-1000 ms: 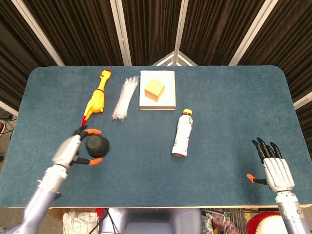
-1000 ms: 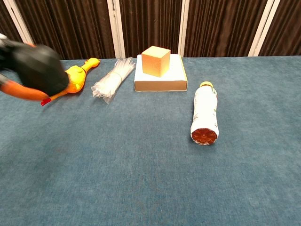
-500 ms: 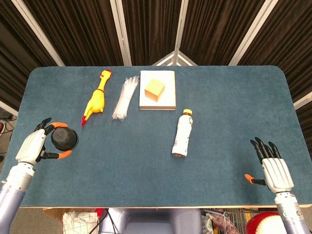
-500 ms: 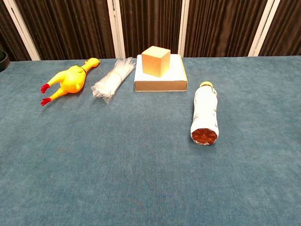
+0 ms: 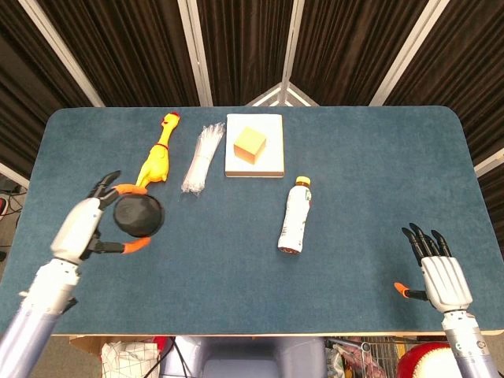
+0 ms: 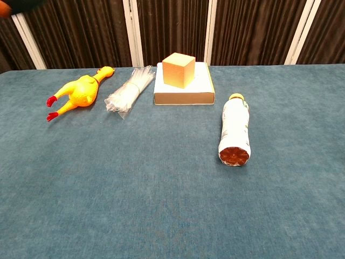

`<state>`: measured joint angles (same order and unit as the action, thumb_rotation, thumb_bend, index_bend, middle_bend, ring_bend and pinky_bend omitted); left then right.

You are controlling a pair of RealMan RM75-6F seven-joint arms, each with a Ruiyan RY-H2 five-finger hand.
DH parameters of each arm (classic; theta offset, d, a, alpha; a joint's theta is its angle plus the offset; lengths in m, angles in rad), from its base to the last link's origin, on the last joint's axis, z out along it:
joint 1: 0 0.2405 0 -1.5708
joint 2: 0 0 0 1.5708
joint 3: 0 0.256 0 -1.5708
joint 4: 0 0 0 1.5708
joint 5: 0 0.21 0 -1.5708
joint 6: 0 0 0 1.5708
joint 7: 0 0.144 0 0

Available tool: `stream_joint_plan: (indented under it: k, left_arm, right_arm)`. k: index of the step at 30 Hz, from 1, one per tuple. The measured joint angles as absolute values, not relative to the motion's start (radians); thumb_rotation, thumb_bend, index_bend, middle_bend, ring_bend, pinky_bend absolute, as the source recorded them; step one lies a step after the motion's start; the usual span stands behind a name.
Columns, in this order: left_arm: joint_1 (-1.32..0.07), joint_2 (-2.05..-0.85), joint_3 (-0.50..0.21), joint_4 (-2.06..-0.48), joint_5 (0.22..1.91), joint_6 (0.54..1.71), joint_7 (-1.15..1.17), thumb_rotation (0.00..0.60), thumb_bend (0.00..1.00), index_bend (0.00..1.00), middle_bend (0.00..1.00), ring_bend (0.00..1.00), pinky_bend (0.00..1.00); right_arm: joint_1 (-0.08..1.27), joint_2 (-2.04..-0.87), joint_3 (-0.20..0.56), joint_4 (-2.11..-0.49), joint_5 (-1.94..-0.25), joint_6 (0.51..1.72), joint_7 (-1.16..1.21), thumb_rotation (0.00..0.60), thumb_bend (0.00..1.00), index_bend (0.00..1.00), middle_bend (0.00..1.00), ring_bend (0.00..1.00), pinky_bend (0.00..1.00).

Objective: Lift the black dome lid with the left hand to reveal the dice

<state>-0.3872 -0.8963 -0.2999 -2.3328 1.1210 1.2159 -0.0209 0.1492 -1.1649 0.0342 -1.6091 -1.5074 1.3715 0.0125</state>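
Observation:
My left hand [image 5: 88,224] holds the black dome lid [image 5: 138,216] up in the air over the table's left part, its orange-tipped fingers wrapped around the rim. The lid's rounded top faces the head camera. In the chest view only a dark edge of the lid [image 6: 19,4] and an orange fingertip show at the top left corner. No dice show in either view. My right hand [image 5: 439,272] hovers at the table's near right edge, fingers spread, holding nothing.
A yellow rubber chicken [image 5: 156,161], a bundle of clear plastic [image 5: 201,157] and an orange cube [image 5: 250,144] on a white box [image 5: 268,162] lie at the back. A bottle [image 5: 295,216] lies on its side in the middle of the blue table [image 5: 354,173].
My left hand has carried the lid rightward and farther onto the table since half a second ago, after first swinging left. The right hand has barely shifted.

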Motion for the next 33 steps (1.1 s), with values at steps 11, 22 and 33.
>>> stream_joint_plan:
  k: [11,22,33]
  left_arm:
    - [-0.377,-1.039,-0.180,-1.987,0.997,1.029,-0.117,0.600,0.54,0.31,0.51,0.00,0.00]
    - [-0.375,-0.937,-0.253,-2.224,1.049,1.117,-0.130,0.600,0.54,0.31,0.51,0.00,0.00]
    - [-0.309,-0.890,-0.170,-2.116,1.119,1.044,-0.219,0.600,0.54,0.30,0.51,0.00,0.00]
  right_arm:
    - [0.161,-1.176,0.035,-1.609,-1.496,1.347,-0.009,0.600,0.15,0.00,0.00,0.15,0.00]
    - [0.155,-1.171,0.030,-1.614,-1.503,1.359,-0.007,0.600,0.15,0.00,0.00,0.15,0.00]
    - [0.163,-1.182,0.028,-1.618,-1.504,1.345,-0.032,0.600,0.15,0.00,0.00,0.15,0.00]
